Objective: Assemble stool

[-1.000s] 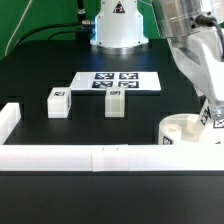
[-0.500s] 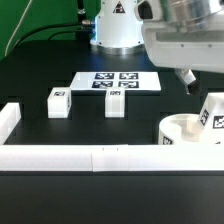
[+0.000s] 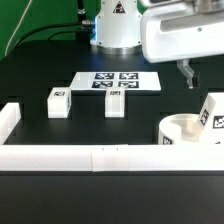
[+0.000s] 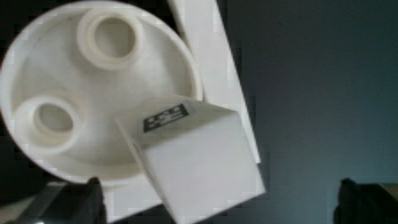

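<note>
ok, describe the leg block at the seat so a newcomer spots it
At the exterior view's right, by the front rail, sits the round seat. The leg block rises from it. The other two blocks stand apart on the black table.

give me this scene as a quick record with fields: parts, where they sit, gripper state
seat: round thick white plastic disc seat, at the exterior view's right, beside the long white border rail
leg on seat: white rectangular tagged leg block, standing up on the seat
loose legs: first loose leg block and second loose leg block, upright on the black table, near the marker board
gripper: two-finger gripper, open, above the seat, holding nothing
</note>
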